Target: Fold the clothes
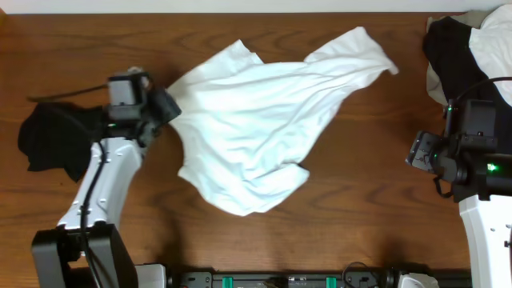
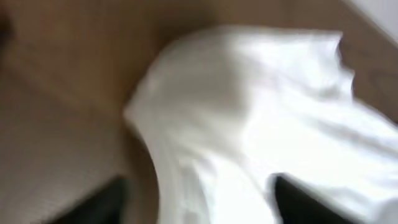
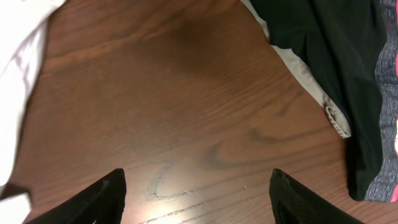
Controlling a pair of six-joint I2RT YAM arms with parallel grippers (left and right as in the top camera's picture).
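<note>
The white T-shirt (image 1: 256,128) lies crumpled in the middle of the table, with one sleeve pointing to the back right. Its square print is hidden. My left gripper (image 1: 170,108) is at the shirt's left edge. In the blurred left wrist view its fingers (image 2: 199,205) are wide apart with white cloth (image 2: 249,112) between them, so it is open. My right gripper (image 1: 418,152) is open and empty over bare wood at the right, well clear of the shirt. In the right wrist view its fingers (image 3: 196,199) frame bare table, and the shirt's edge (image 3: 15,62) shows at the far left.
A small black garment (image 1: 52,140) lies at the left, beside my left arm. A large black garment heaped with pale cloth (image 1: 452,48) sits at the back right corner; it also shows in the right wrist view (image 3: 323,56). The table is brown wood (image 1: 360,200).
</note>
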